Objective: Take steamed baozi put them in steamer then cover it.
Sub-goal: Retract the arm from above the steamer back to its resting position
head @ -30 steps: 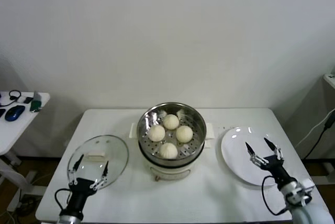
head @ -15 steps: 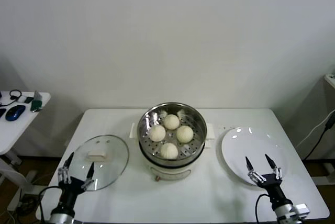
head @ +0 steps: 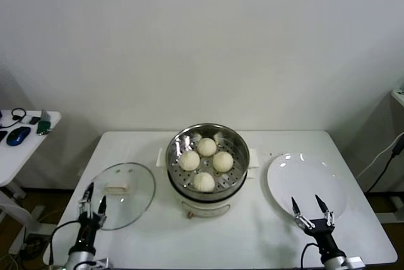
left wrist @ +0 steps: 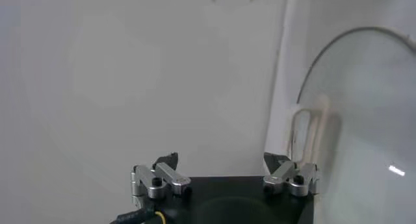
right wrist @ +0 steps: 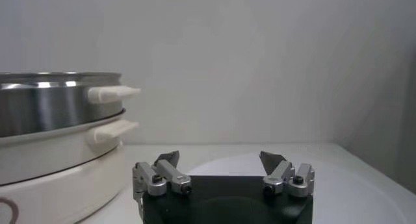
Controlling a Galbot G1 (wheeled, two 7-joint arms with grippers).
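Four cream-white round dough buns [head: 204, 161] sitting in one round stainless-steel steamer [head: 206, 159], one clear glass lid [head: 120, 194] lying beside, left gripper [head: 92, 198] and right gripper [head: 310, 212] hovering, jaws released.

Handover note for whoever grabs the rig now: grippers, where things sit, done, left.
Left gripper: open, empty, raised at the table's front-left edge beside the round clear glass cover.
Right gripper: open, empty, at the front edge of the flat white plate.
Four cream-white baozi sit in the shiny steel steamer.
Done: loading.
Left: pick up the cover, which lies flat on the table, and set it on the steamer.
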